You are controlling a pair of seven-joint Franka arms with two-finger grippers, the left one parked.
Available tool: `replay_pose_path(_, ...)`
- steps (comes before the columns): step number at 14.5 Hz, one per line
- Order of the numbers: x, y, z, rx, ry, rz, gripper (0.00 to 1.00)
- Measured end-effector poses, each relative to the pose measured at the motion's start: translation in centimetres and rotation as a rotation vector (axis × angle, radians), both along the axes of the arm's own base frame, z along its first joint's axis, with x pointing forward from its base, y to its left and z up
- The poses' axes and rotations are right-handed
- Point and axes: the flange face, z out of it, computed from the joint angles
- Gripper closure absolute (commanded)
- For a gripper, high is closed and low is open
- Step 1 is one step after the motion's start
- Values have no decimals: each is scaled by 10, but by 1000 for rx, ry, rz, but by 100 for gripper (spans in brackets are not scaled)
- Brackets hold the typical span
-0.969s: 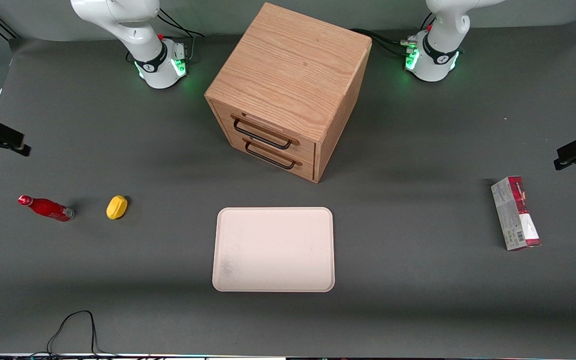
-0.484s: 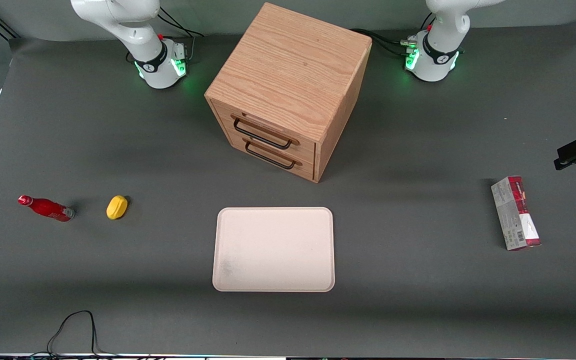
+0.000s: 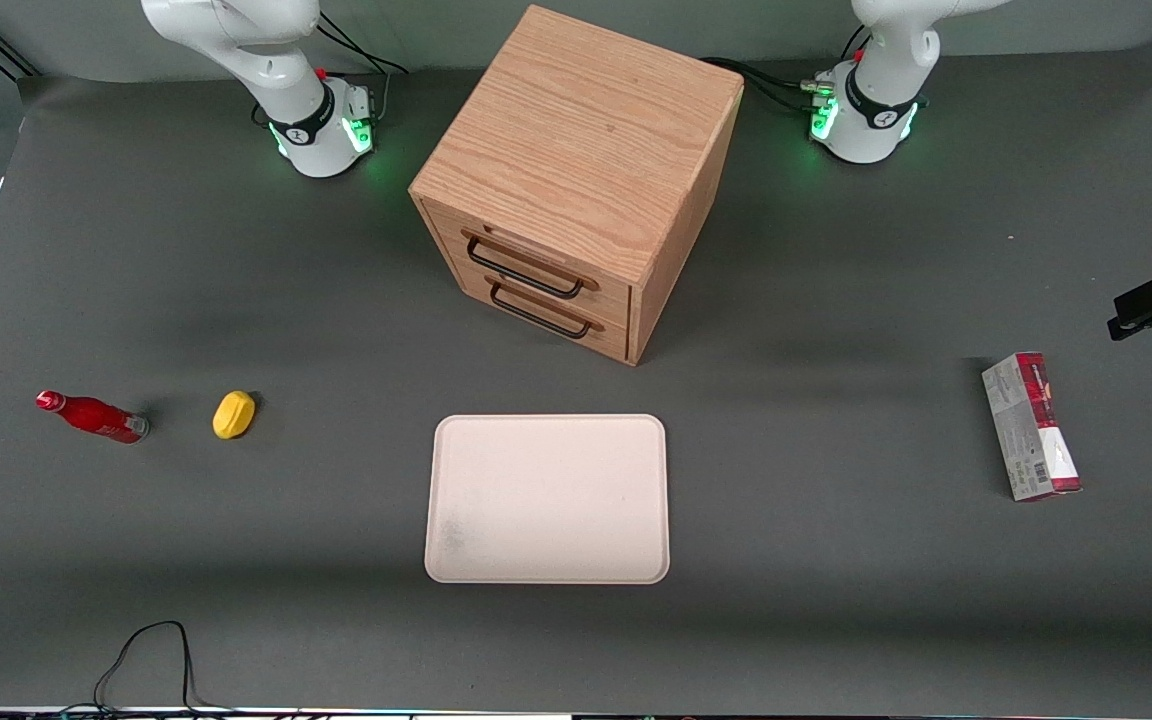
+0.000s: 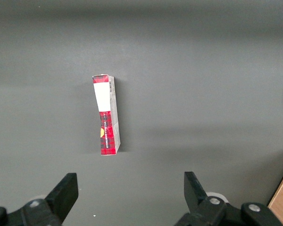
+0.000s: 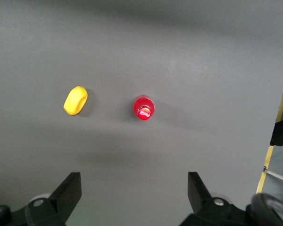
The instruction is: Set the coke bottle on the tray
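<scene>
The coke bottle stands on the dark grey bench beside a yellow object, well apart from the tray. The claw hangs above the bottle, fingers spread, empty. Carton print appears illegible.

table: dark grey matte top, soft shadow bands | wooden drawer box: oak grain, 2 drawers w/ black handles, stood mid-table, farther from front cam | black cable looped at near edge | gripper: not seen in front view, hung open high above table in wrist view
</scene>
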Motion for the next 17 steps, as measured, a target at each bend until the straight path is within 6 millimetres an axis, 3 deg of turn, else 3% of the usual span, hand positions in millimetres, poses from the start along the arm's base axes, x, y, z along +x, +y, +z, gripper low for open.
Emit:
replay_pose_path(6,11,-3,-96,11,1,-14,0)
replay_pose_path(11,32,-4,-169,18,18,-5,0)
replay_pose_path(13,36,-4,-189,28,25,-3,0)
replay_pose_path(17,39,-9,-209,19,30,4,0)
